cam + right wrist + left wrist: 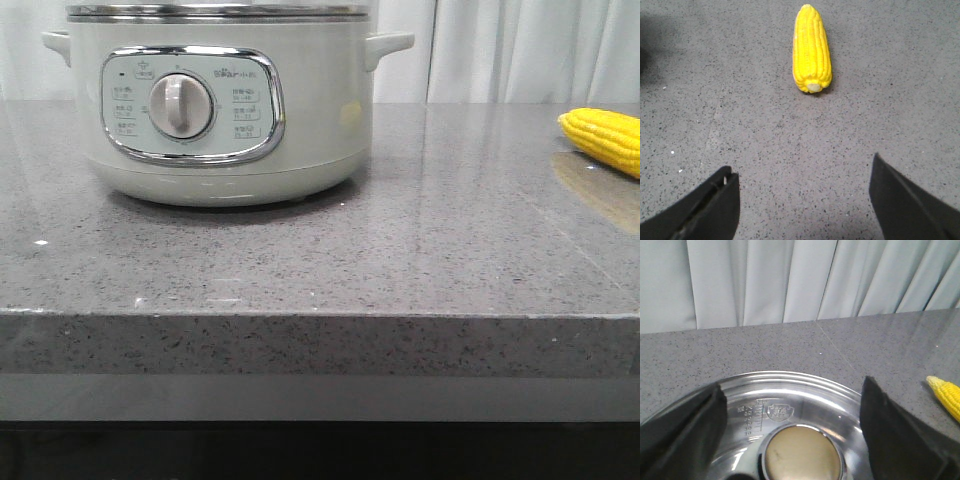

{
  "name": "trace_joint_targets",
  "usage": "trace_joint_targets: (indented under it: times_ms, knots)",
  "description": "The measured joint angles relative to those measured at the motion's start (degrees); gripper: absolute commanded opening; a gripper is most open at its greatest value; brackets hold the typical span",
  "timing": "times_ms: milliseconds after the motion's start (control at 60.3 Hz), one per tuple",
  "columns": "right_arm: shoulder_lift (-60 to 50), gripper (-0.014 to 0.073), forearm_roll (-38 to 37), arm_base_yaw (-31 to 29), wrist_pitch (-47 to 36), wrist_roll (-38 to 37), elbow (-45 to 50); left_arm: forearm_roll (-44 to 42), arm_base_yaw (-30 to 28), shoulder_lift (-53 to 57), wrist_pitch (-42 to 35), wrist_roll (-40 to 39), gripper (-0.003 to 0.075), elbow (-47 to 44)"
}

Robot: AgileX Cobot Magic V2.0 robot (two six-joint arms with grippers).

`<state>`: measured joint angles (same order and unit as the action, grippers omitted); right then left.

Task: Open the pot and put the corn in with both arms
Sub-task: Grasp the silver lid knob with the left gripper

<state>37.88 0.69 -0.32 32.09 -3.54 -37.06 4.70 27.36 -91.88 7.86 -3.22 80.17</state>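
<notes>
One corn lies on the worktop ahead of the spread-wide right gripper; left gripper (also spread) straddles the one pot

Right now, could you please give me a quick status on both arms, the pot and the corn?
Left gripper open above pot lid. Right gripper open, corn ahead on counter, untouched. Pot still lidded. No obstruction seen.

Only the fingers of the robot show. The left gripper has two matte black, wedge-shaped fingers with flat inner faces. The right gripper has matching black fingers; one shows a narrow groove along its edge.
</notes>
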Motion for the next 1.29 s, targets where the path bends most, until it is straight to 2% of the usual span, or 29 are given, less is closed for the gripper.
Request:
trace_joint_targets:
  times_ms: [299,514,614,880,1294]
  knots:
    - [0.0,0.0558,0.0,0.0,0.09,0.0,0.0,0.0,0.0,-3.3,1.39,0.0,0.0533,0.22]
    - [0.0,0.0558,0.0,0.0,0.09,0.0,0.0,-0.11,0.0,-3.45,1.85,0.3,0.0342,0.46]
    - [0.0,0.0558,0.0,0.0,0.09,0.0,0.0,-0.56,0.22,-3.45,1.95,1.03,0.0295,0.67]
    - [0.0,0.0558,0.0,0.0,0.09,0.0,0.0,-0.56,0.44,-3.45,2.49,1.03,0.0293,1.31]
    - [0.0,0.0558,0.0,0.0,0.13,0.0,0.0,-0.09,0.44,-0.19,12.38,0.54,0.0293,10.11]
